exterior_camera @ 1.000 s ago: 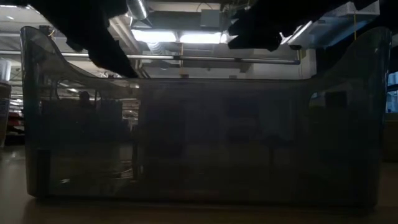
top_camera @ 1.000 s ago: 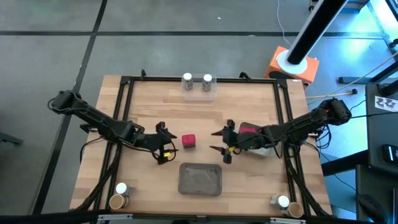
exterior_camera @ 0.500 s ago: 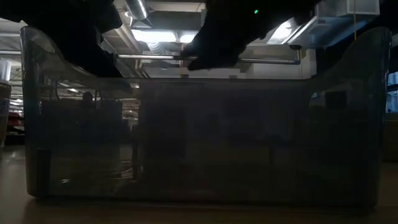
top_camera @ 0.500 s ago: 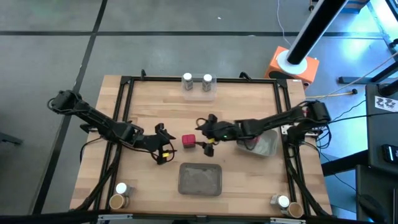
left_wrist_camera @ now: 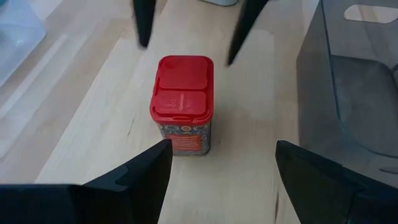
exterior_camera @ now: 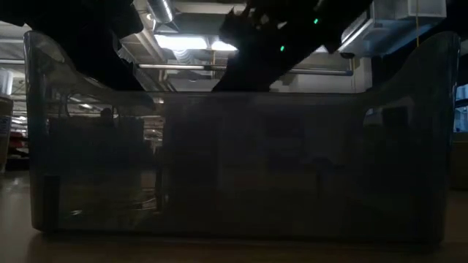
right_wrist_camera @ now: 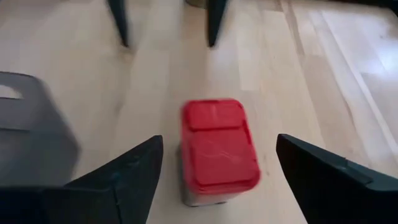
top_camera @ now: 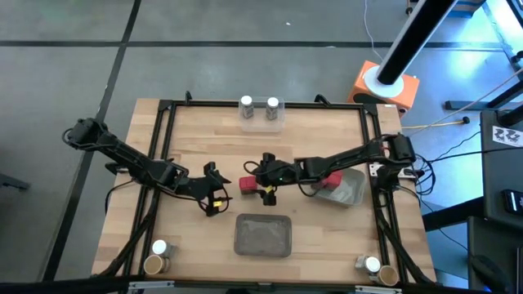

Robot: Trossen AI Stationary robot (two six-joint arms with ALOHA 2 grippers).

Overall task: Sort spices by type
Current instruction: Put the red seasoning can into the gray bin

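Wooden table [top_camera: 204,147]: both released grippers, left [top_camera: 217,196], right [top_camera: 260,181], flank red pack [top_camera: 248,184].

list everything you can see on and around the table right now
red-capped boxy spice pack: 1, red, table centre, between both grippers
white-capped jars: 2, greyish, in clear tray at far edge
grey rectangular tray: 1, near centre
second grey tray: 1, right side, red pack inside
corner jars: white-capped and tan-topped, near corners
orange base: 1, beyond table
left gripper: open, left of pack
right gripper: open, right of pack
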